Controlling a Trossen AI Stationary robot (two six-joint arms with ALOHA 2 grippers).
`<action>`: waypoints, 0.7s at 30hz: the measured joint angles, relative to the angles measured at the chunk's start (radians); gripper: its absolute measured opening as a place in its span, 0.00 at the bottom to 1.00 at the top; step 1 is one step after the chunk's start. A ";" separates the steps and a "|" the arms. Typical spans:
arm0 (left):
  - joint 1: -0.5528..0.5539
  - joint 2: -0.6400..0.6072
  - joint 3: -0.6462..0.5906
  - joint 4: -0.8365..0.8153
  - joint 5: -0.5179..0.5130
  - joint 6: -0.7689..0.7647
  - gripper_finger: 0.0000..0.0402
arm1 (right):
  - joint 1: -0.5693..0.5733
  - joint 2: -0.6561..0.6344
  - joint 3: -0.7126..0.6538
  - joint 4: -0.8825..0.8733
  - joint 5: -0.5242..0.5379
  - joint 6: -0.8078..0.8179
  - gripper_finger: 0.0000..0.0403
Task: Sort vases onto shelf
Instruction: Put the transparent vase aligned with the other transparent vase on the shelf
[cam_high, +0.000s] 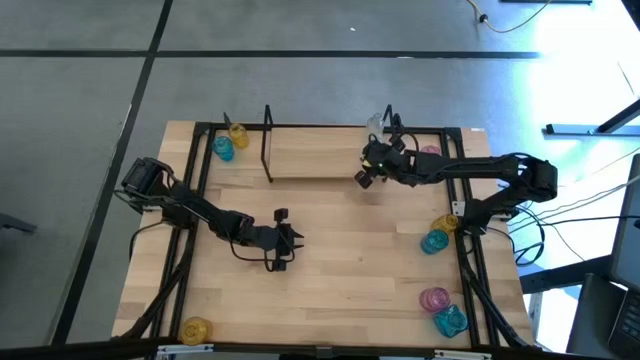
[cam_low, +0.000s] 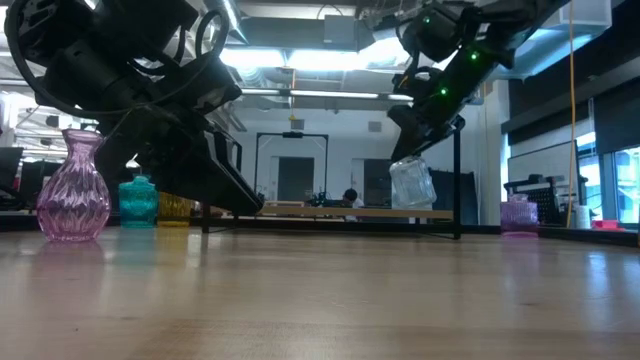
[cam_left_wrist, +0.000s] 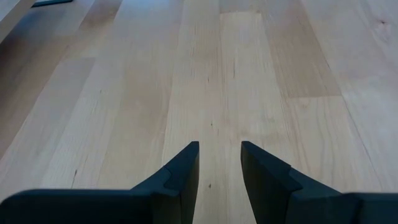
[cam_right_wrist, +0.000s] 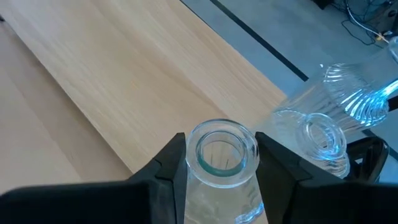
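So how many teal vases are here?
3 teal vases: one by the shelf's left end, one at the table's right edge, one near the high view's lower right corner. Some may be hidden.

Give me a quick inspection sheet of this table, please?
Surface: wood table, black rails.
Job's things: shelf at the far edge; yellow vase and teal vase by its left end, a clear vase at its right end; six more vases along the table's right side and front-left corner.
Clutter: nothing seen.
Grippers: right gripper holds a clear vase by the neck over the shelf's right end; left gripper empty, jaws apart, over mid-table.
Cables: several on the floor, right.
Surroundings: grey floor, a room behind.
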 joint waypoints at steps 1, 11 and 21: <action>0.000 0.000 0.000 0.000 0.000 0.000 0.28 | 0.000 0.000 0.000 -0.001 0.000 -0.001 0.31; 0.000 0.000 0.000 0.001 0.000 0.000 0.28 | 0.000 0.000 0.000 -0.006 0.000 -0.045 0.31; 0.000 0.000 0.000 0.001 0.000 0.000 0.28 | 0.001 0.000 0.000 -0.010 0.018 -0.015 0.36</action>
